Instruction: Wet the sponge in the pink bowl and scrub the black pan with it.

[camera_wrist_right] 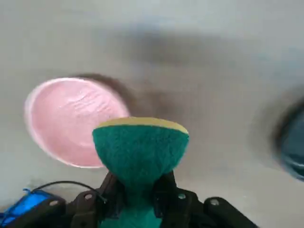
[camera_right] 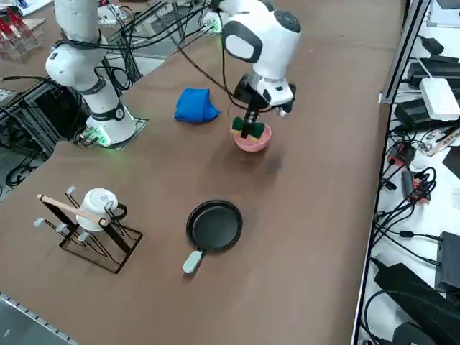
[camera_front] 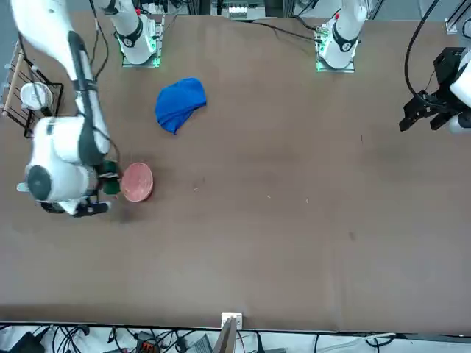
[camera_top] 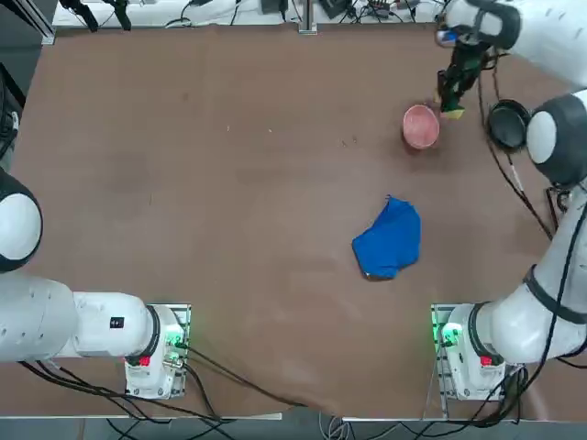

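Sponge (camera_wrist_right: 140, 152) is pinched in the right gripper (camera_right: 249, 131), in the air beside the bowl (camera_wrist_right: 71, 121); scrubbing the pan (camera_right: 214, 225) remains.

A plain brown tabletop (camera_top: 229, 229) filled the room's middle. Cables (camera_right: 402, 215) and grey boxes (camera_right: 440, 97) cluttered a shelf beyond one tabletop edge.

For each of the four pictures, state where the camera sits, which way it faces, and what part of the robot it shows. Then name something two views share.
Top: overhead, looking down; both arm bases, right gripper shut on the green-and-yellow sponge.
Front: across the table, facing the robot; right arm at picture-left.
Right side: raised, looking diagonally; round black pan in the foreground.
Right wrist: on the arm, behind its fingers.
Shared: round pale pink bowl, crumpled blue cloth.
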